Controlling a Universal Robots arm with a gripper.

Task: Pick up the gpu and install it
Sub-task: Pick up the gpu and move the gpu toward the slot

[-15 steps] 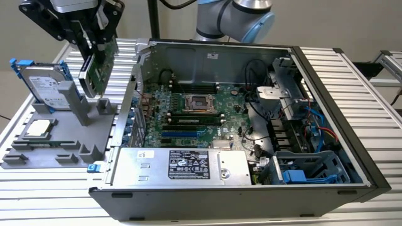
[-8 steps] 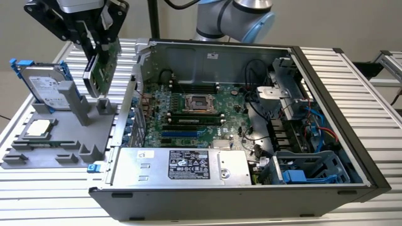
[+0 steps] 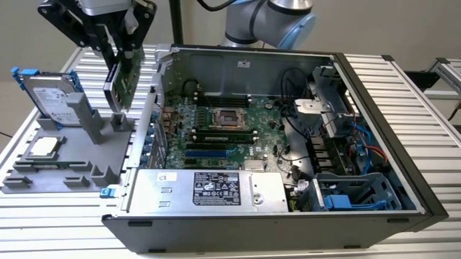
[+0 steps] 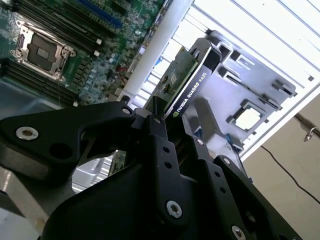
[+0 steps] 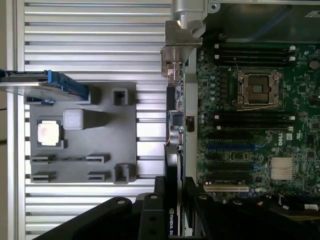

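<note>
The gripper [image 3: 115, 51] has its jaws clamped tight on the upper edge of the gpu [image 3: 122, 81], which hangs edge-down from them, clear of everything. Below the jaws, the grey holder tray [image 3: 54, 175] lies to one side and the open computer case [image 3: 252, 226] to the other.

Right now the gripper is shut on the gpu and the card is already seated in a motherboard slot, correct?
No, not seated. The gripper is shut on the gpu, but the card hangs in the air over the gap beside the grey fixture, outside the open case, as the exterior view shows.
</note>
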